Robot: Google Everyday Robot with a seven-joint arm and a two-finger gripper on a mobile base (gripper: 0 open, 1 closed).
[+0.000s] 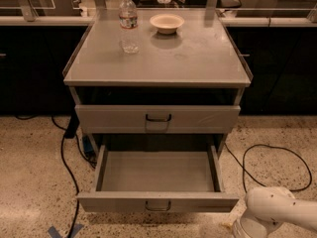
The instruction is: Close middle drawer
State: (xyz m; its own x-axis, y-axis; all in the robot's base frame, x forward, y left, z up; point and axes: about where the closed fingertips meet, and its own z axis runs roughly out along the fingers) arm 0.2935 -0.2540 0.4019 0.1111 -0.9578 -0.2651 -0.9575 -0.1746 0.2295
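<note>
The middle drawer (157,201) is pulled far out of the grey cabinet. Its deep rectangular tray (157,171) is empty, and its low wide front panel carries a small dark loop handle (158,205) at centre. A white rounded part of my arm (277,213) shows at the lower right, just right of the drawer's front corner and apart from it. My gripper is out of view below the frame's edge.
The drawer above (157,119) is shut. A water bottle (129,23) and a small bowl (167,22) stand on the cabinet top (198,58). Black cables lie on the speckled floor at left (67,162) and right (277,157). Dark counters stand behind.
</note>
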